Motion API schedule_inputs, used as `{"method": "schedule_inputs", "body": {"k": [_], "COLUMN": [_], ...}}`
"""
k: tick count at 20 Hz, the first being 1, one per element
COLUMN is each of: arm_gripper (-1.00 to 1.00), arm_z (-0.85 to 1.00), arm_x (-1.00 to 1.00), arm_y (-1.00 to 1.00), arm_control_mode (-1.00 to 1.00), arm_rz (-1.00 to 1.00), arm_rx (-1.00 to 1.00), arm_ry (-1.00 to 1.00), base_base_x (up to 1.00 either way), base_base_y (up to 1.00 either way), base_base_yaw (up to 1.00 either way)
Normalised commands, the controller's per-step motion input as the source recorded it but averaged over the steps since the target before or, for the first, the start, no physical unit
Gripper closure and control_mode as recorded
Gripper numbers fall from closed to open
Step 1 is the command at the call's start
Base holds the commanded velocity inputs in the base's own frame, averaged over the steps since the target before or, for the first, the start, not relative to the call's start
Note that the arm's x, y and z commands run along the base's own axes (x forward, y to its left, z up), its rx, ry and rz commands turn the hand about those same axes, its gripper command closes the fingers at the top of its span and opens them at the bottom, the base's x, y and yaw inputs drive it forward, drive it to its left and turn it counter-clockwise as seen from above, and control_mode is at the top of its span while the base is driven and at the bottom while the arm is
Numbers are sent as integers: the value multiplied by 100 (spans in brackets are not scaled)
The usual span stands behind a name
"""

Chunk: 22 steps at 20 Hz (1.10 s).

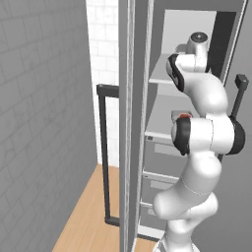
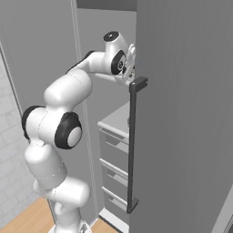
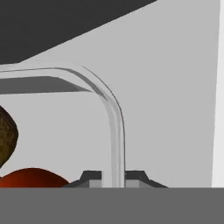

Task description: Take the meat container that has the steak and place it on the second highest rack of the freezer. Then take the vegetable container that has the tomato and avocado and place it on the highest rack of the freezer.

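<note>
Contact is seen in the hand view: the gripper [image 3: 113,178] is closed on the clear wall of the vegetable container [image 3: 114,131], one dark tip on each side of the rim, at about 6 o'clock in that view. The tomato [image 3: 30,177] and the avocado [image 3: 6,133] lie inside the container, toward 8 and 9 o'clock from the jaws, so the load hangs to one side of the grip. In the base views the hand is reached into the open freezer [image 2: 182,113] at the level of the highest rack [image 1: 165,75]. The steak [image 1: 184,115] is seen on the second highest rack [image 1: 160,123], below. Whether the container's base already rests on the shelf cannot be told; the release is judged to turn on that.
</note>
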Motion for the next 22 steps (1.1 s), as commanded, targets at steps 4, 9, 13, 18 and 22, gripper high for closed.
{"method": "schedule_inputs", "body": {"k": [4,9,13,18,22], "arm_gripper": [100,-100,-100,-100,-100], "arm_z": [-42,-5,0,0,3], "arm_x": [1,0,1,0,-18], "arm_y": [-19,-4,0,0,0], "arm_control_mode": [-100,-100,-100,-100,-100], "arm_rz": [-11,-2,-1,-5,-4], "arm_rx": [0,0,0,0,0], "arm_ry": [0,1,-1,-10,-23], "base_base_x": [0,0,0,0,0], "base_base_y": [0,0,0,0,0], "base_base_yaw": [0,0,0,0,0]}}
